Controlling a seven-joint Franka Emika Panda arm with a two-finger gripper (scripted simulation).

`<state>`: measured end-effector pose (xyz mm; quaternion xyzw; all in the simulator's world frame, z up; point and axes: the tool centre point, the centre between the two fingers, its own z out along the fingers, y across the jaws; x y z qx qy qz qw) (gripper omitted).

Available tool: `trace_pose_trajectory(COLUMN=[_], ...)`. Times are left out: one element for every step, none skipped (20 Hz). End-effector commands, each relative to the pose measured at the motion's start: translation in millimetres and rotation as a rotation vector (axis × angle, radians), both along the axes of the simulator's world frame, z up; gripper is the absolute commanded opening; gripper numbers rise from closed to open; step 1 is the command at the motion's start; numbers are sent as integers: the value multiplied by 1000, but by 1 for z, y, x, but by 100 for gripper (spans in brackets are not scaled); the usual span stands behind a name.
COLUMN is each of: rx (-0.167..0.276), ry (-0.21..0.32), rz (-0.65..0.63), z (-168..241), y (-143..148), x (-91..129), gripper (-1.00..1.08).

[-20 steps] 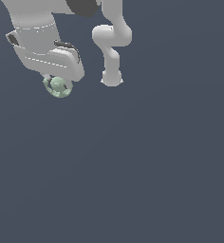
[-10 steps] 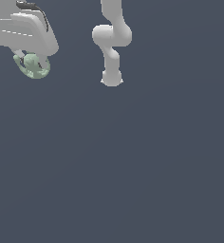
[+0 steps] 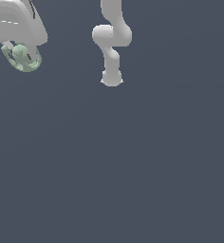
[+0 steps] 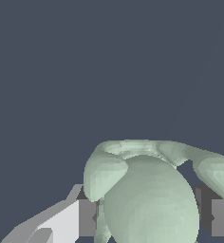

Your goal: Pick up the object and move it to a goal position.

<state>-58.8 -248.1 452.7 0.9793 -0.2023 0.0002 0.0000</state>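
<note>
Now the white gripper [image 3: 22,56] of the arm is near the upper corner on the exterior view's left, and it is closed on the small pale mint-green lumpy object [image 3: 23,59] with rounded knobs and a curved loop. The object sits between the two fingers, directly under the white hand body, and part of it hangs out below the fingertips. In the wrist view the object [image 4: 149,199] fills the space between the grey finger pads [image 4: 87,217], one pad on each side, and both appear to touch it. Its biggest rounded part is in the middle of the grip, and the curved loop goes over it from one knob to the other. Behind the object only the plain dark grey-blue floor [image 3: 133,166] is seen. The white base column of the arm [image 3: 112,71] stands well apart from the gripper, toward the exterior view's right.
</note>
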Motion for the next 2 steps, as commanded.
trace_pose_trajectory(rx=[0, 0], ry=[0, 0], rz=[1, 1], z=[1, 0], y=[0, 0], x=[1, 1], gripper=[-100, -100])
